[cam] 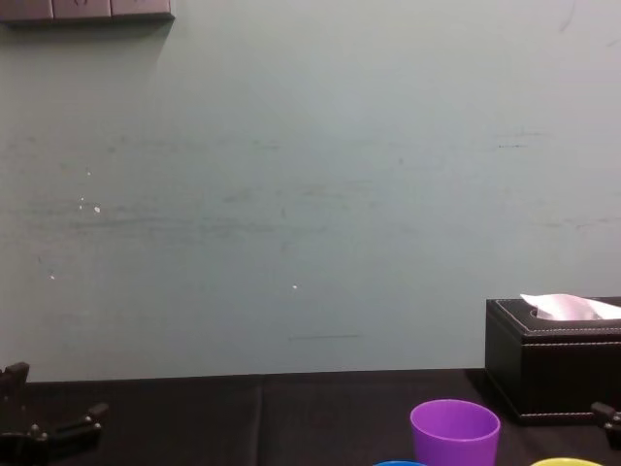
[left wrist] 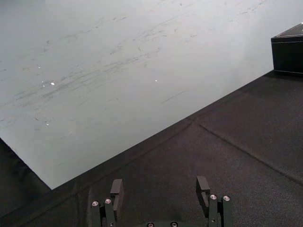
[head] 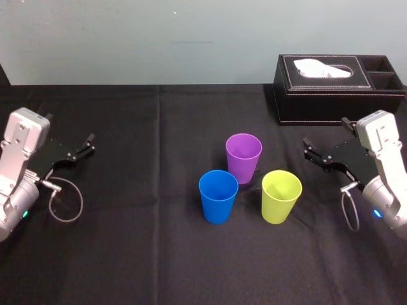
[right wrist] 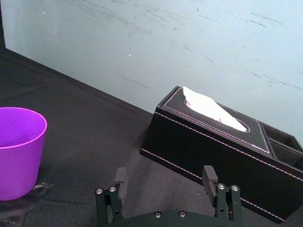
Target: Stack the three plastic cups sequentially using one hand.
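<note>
Purple cup (head: 243, 157) stands apart, left of right end effector (head: 310, 151).

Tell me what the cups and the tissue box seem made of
Purple cup, blue cup and yellow-green cup: probably plastic, smooth, evenly coloured, thin rims. Tissue box: black leather or imitation, I can't tell which; pale stitching lines its edges.

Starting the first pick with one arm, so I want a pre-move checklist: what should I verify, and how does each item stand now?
1. Cups upright, unstacked: ok. The purple cup, blue cup and yellow-green cup each stand mouth up.
2. Right gripper open and empty: ok.
3. Left gripper open, parked far left: ok.
4. Tissue box out of the way: ok, behind the right gripper.
5. Finger room between blue and purple: cannot tell.
</note>
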